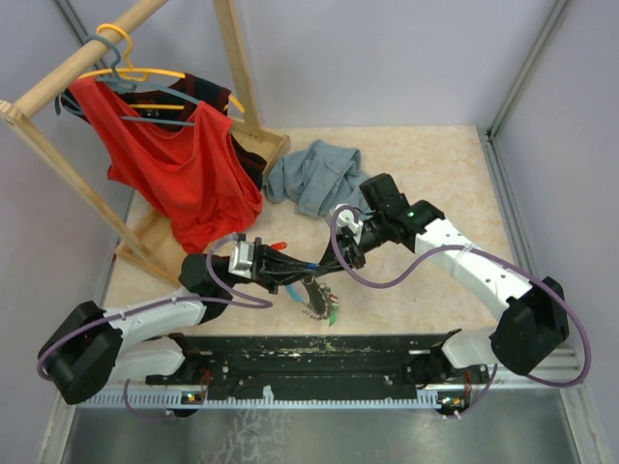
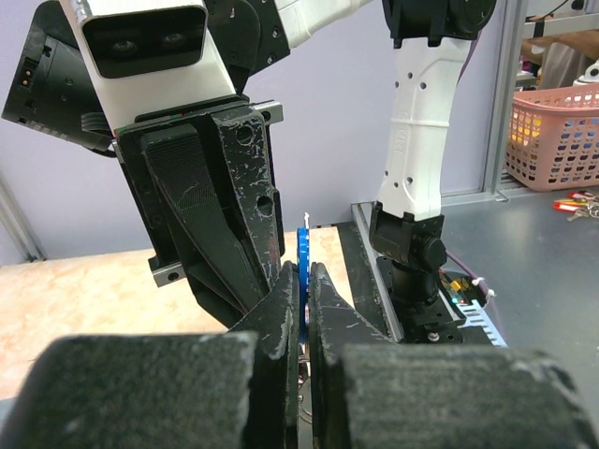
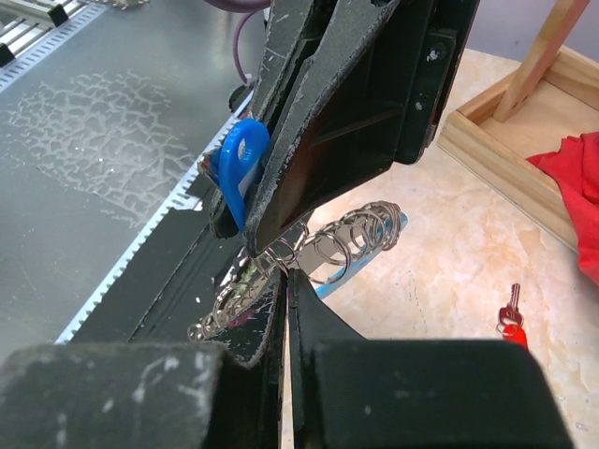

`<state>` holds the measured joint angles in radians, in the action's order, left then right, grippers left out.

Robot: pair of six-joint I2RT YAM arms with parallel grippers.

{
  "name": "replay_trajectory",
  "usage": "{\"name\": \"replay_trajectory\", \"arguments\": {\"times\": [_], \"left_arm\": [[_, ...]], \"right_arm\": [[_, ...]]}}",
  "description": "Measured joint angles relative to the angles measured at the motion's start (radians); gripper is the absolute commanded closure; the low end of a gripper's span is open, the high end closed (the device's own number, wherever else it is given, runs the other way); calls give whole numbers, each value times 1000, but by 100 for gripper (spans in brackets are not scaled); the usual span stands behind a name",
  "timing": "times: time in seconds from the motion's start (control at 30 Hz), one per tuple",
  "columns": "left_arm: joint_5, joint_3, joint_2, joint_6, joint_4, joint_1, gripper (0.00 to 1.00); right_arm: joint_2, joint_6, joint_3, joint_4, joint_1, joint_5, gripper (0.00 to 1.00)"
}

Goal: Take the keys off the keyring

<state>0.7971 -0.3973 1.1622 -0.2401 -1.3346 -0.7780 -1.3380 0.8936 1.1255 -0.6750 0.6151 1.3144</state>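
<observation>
fingertips of my left claw clenched on blue key, keyring chain dangling right under them. my right claw pinches that chain, tip to tip with left. red key lies loose on table past right claw: one off, i judge, blue and others left. black rail close below both claws; open room beyond them.

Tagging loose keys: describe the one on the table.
Find the wooden clothes rack at the far left. On the beige tabletop near its base lies a small red-headed metal key, alone, unlike the blue-headed key clamped in the left end effector.
</observation>
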Motion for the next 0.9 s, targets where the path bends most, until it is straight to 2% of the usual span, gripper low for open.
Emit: {"name": "replay_trajectory", "arguments": {"times": [0.33,0.9], "left_arm": [[-5,3,-14,10,12,2,100],[-12,3,-14,10,12,2,100]], "right_arm": [[0,0,0,0,0,13,88],[-4,-41,0,26,0,24,87]]}}
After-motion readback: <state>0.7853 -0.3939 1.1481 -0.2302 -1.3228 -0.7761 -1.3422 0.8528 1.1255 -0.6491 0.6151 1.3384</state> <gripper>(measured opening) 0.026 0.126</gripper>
